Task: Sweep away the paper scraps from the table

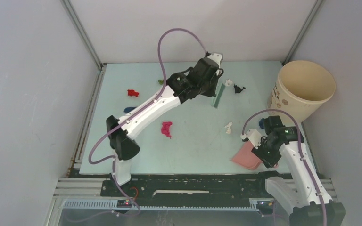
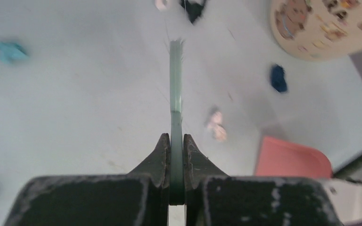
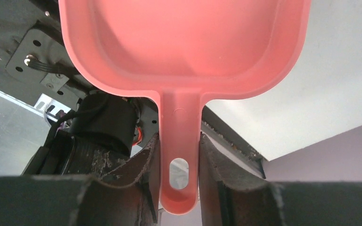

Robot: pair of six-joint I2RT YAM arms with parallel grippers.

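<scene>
The pale mint-green table carries several paper scraps: red, magenta, white, a dark one and a dark blue one. My left gripper is shut on the thin teal-green brush, held edge-on over the back middle. Past the brush lie a pale scrap and a black scrap. At the front right edge, my right gripper is shut on the handle of the salmon-pink dustpan.
A tall beige waste bin stands at the table's back right corner. Metal rails run along the left and front edges. Grey walls close in on three sides. A small blue scrap lies beside the left forearm.
</scene>
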